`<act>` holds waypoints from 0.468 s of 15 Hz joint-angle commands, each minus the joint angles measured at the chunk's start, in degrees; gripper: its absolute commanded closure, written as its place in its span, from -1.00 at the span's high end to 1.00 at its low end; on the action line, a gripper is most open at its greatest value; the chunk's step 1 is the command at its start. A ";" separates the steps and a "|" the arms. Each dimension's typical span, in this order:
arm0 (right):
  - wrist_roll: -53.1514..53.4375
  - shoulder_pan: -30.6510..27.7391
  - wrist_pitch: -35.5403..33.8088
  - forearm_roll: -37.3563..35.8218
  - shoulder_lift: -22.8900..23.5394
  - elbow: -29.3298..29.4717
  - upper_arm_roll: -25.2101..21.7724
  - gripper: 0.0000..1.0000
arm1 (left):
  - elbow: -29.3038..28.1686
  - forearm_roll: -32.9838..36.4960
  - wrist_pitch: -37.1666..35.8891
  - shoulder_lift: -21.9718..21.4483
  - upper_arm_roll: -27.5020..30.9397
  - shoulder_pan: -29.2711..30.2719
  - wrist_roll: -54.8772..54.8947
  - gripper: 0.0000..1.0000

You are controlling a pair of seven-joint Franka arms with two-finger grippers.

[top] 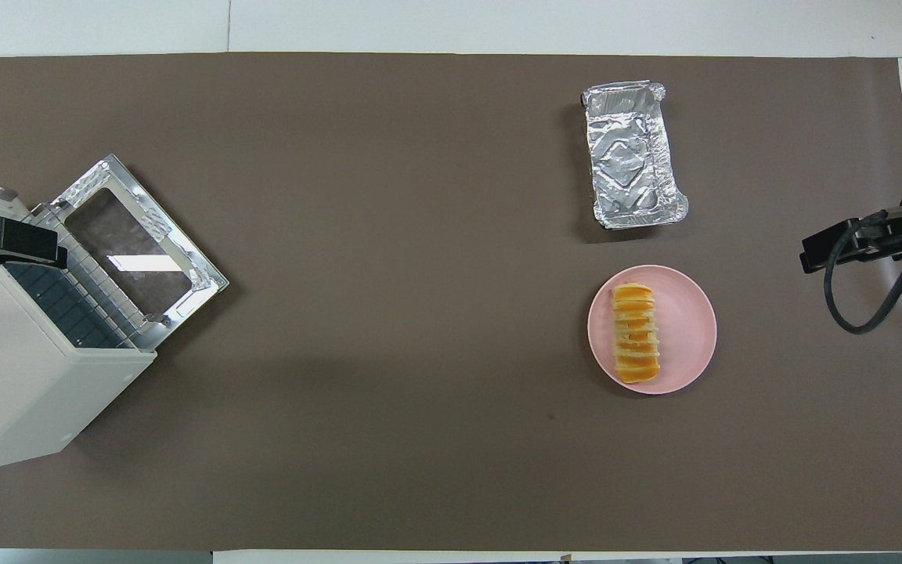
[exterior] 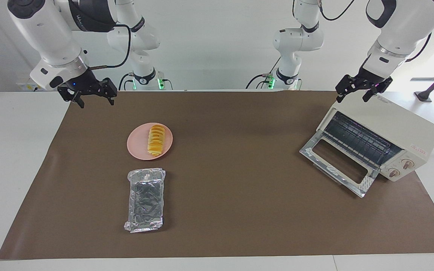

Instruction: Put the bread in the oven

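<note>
The bread [exterior: 156, 140] [top: 636, 333], a ridged yellow-orange loaf, lies on a round pink plate [exterior: 136, 145] [top: 690, 329] toward the right arm's end of the table. The cream-white oven [exterior: 398, 128] [top: 20, 392] stands at the left arm's end, its glass door [exterior: 337, 167] dropped open and its wire rack showing. My left gripper [exterior: 352, 98] [top: 5, 243] hangs open over the oven's top edge, holding nothing. My right gripper [exterior: 96, 103] [top: 850, 247] hangs open and empty over the mat's edge, apart from the plate.
A crinkled silver foil tray [exterior: 146, 199] [top: 633, 157] lies beside the plate, farther from the robots. A brown mat [exterior: 232, 210] covers most of the white table. My two arm bases stand at the robots' edge of the table.
</note>
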 commanded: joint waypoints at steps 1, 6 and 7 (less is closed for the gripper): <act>-2.01 -0.54 0.75 -0.08 -0.13 -0.30 0.40 1.00 | -0.01 -0.17 -0.94 -0.67 0.31 -0.15 0.16 1.00; 0.62 1.39 9.08 -0.08 -3.56 -9.95 0.40 1.00 | -0.01 -0.17 -0.94 -0.58 0.31 -0.15 0.16 1.00; 1.93 1.92 10.93 -0.08 -3.82 -12.50 0.48 1.00 | -0.01 -0.09 -0.94 -0.67 0.31 -0.15 0.16 1.00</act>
